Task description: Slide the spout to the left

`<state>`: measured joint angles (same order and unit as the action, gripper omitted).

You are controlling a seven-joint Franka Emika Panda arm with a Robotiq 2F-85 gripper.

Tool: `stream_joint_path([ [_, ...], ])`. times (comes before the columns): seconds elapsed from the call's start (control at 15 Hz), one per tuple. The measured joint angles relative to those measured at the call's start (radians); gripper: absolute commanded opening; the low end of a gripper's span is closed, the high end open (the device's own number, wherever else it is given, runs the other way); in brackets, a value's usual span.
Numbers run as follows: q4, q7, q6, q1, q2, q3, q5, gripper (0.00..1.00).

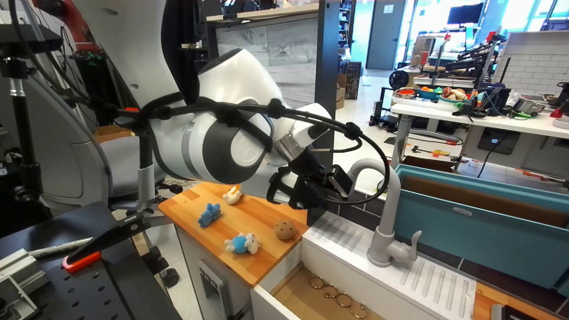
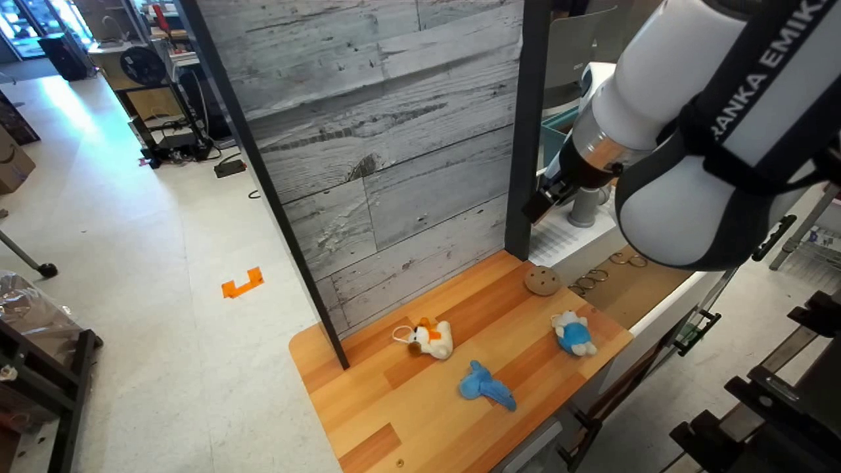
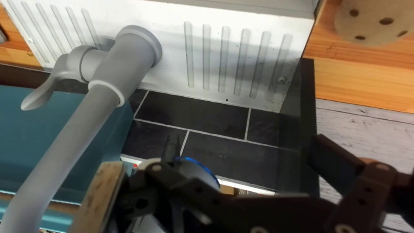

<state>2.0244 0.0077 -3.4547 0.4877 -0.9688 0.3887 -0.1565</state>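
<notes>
Gripper (image 3: 213, 152) at the bottom of the wrist view, its two fingers (image 3: 97, 200) spread well apart, with dark tiles (image 3: 190, 113) showing between the tips. In an exterior view the light grey spout (image 1: 392, 204) arches over like a hook, its downturned end next to the gripper; whether they touch, I cannot tell. The spout rises from an upright grey post (image 3: 123, 61) with a small lever handle (image 3: 42, 92), on a grooved white ledge (image 3: 171, 61). Beyond it sits a long teal bin (image 1: 444, 226). The white robot arm (image 1: 244, 80) reaches over a wooden counter (image 2: 368, 394) that adjoins the ledge. Near that seam lies a tan, dark-dotted round object (image 2: 542, 281); farther along are a white plush toy in blue (image 2: 573, 335), a blue plush toy (image 2: 485, 385) and a cream plush toy with orange (image 2: 440, 343). A grey wood-patterned panel (image 2: 368, 118) stands along one side.
</notes>
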Motion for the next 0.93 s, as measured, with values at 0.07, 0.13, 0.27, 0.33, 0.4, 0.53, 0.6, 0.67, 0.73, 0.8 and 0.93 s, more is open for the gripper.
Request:
stream_joint_path([
  [0.07, 0.0, 0.0, 0.0, 0.0, 0.0, 0.0, 0.0, 1.0],
  [0.13, 0.0, 0.0, 0.006, 0.0, 0.001, 0.0, 0.0, 1.0],
  [0.27, 0.007, 0.0, 0.039, 0.0, 0.009, -0.006, 0.0, 1.0],
  [0.33, 0.019, -0.002, 0.07, 0.0, 0.023, -0.012, 0.002, 1.0],
  [0.4, 0.041, -0.004, 0.111, 0.0, 0.045, -0.018, 0.008, 1.0],
  [0.53, 0.102, -0.01, 0.204, 0.0, 0.108, -0.028, 0.022, 1.0],
  [0.6, 0.136, -0.01, 0.255, 0.0, 0.147, -0.03, 0.038, 1.0],
  [0.67, 0.169, -0.01, 0.308, 0.0, 0.187, -0.03, 0.058, 1.0],
  [0.73, 0.204, -0.009, 0.376, 0.0, 0.235, -0.029, 0.08, 1.0],
  [0.8, 0.236, -0.004, 0.451, 0.0, 0.285, -0.028, 0.106, 1.0],
  [0.93, 0.287, 0.015, 0.611, -0.007, 0.395, -0.031, 0.165, 1.0],
])
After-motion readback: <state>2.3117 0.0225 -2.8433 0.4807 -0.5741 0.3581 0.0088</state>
